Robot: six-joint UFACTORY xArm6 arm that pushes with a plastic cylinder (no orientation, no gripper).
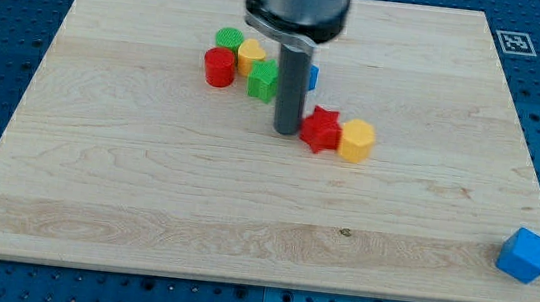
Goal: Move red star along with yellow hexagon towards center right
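This arm has no jaws, so there is nothing to be apart, together or clamped; it ends in a straight dark rod, and my tip (285, 133) stands on the desk (145, 188) just at the view's left of the red star (321, 129), touching it or very nearly so (the contact itself is too fine to settle). The red star lies a little above the middle of the desk, and the yellow hexagon (357, 140) sits directly on its right side, the two pressed together in a short row with my tip at the row's left end. Behind the rod, toward the view's top, a cluster of blocks gathers: a green block (263, 79) just left of the rod, a yellow block (251, 55) above it, a green cylinder (229, 38) at the cluster's top left, and a red cylinder (220, 66) on its left edge. A sliver of a blue block (312, 76) shows at the rod's right, mostly hidden. Well apart, near the desk's bottom right corner, rests a blue cube (525, 254).
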